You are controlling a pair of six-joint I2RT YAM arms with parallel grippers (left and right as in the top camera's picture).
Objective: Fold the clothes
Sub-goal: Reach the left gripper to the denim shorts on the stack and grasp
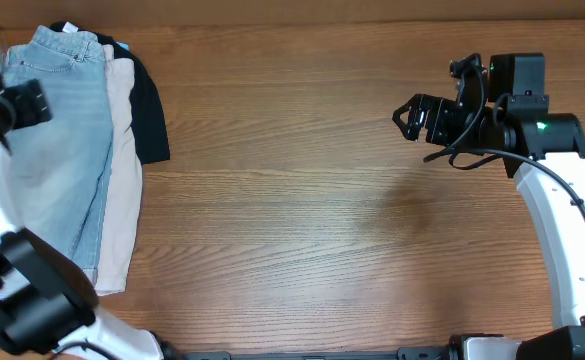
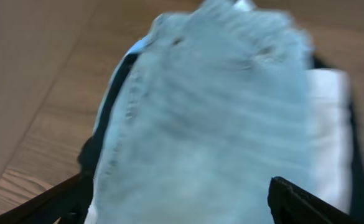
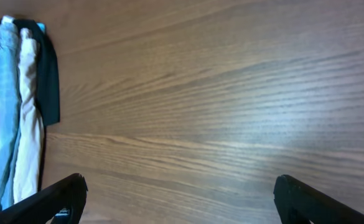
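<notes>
A flat stack is lying at the left end of the wood-grain table (image 1: 302, 230). Pale, faded denim jeans (image 1: 57, 130) with stitched seams are sitting on top. A smooth beige garment (image 1: 122, 170) is showing as a long strip along their right side, and a black garment (image 1: 152, 110) is peeking out beneath. The left end effector (image 2: 177, 190) is hanging over the denim, its dark fingers spreading wide and gripping nothing. The right end effector (image 3: 180, 182) is hanging well apart over bare wood, likewise gaping wide and empty.
</notes>
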